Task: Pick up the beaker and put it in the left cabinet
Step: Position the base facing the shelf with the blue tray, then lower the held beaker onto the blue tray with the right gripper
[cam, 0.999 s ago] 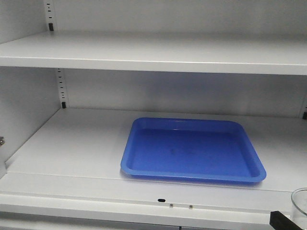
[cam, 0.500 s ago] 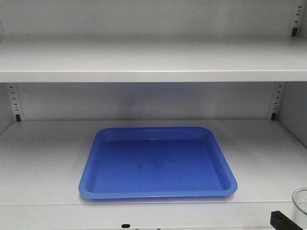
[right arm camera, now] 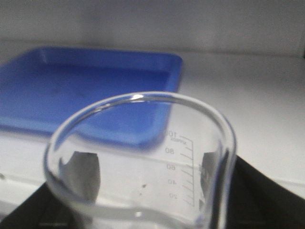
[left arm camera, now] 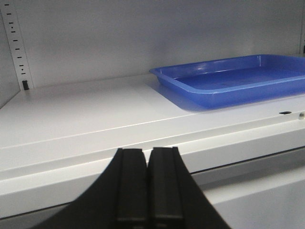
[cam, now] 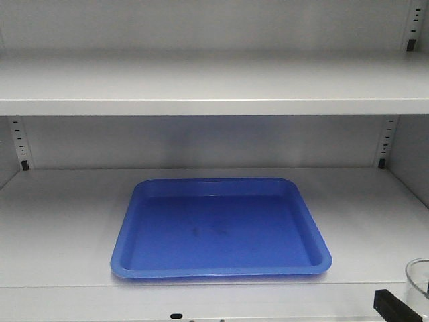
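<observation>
Right gripper [right arm camera: 143,200] clamped on small clear glass beaker [right arm camera: 138,143], front-right of flat blue plastic tray [cam: 221,274] on white left cabinet shelf [cam: 60,228]. Left gripper [left arm camera: 148,191] pressed together, empty. Pick looks done; set-down on shelf remains.

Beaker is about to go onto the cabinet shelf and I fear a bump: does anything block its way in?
Nothing visible does. The beaker is at the front right of the cabinet shelf, with bare surface ahead of it; the blue tray lies to its left, off that line.
</observation>
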{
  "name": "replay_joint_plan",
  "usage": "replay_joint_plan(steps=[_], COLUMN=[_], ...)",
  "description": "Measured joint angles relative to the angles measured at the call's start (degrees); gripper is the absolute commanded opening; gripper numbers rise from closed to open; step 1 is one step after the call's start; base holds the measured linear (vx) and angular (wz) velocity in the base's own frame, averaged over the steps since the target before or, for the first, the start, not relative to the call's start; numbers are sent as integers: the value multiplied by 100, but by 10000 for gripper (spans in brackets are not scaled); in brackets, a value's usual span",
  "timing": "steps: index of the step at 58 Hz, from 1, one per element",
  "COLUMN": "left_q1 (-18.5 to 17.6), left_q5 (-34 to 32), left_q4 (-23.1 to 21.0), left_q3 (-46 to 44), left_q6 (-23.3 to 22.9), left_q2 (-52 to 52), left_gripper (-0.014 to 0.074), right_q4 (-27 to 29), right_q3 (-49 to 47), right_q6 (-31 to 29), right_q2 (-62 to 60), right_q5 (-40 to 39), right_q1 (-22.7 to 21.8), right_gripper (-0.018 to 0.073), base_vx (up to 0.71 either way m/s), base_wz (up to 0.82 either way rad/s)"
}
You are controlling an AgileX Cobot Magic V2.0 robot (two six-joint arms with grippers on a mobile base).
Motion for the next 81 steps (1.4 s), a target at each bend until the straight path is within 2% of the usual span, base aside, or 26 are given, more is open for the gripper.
replay_joint_plan(steps=[13, 23, 31, 46, 57, 68, 81], left_q1=[0, 0, 0, 0, 0, 0, 0], left_q5=[0, 0, 0, 0, 0, 0, 0], left_q4=[0, 0, 0, 0, 0, 0, 0], left_q3=[0, 0, 0, 0, 0, 0, 0], left_q6=[0, 0, 0, 0, 0, 0, 0], left_q2=[0, 0, 0, 0, 0, 0, 0], left_gripper=[1, 1, 1, 1, 1, 1, 1], right_q4=[5, -88, -228, -1094, -1213, -1220, -1220], right_q3=[0, -361, -1197, -3163, -4058, -4203, -4215], right_q6=[34, -2, -46, 173, 326, 320, 320], right_q2=[250, 1452, 2856, 5172, 6388, 6774, 6774], right_q5=[-859, -1902, -2227, -2679, -2983, -3502, -3576], right_q1=[21, 21, 36, 67, 104, 104, 104], right_gripper=[-5, -5, -5, -5, 8, 117, 410], base_vx=[0, 0, 0, 0, 0, 0, 0], base_wz=[0, 0, 0, 0, 0, 0, 0])
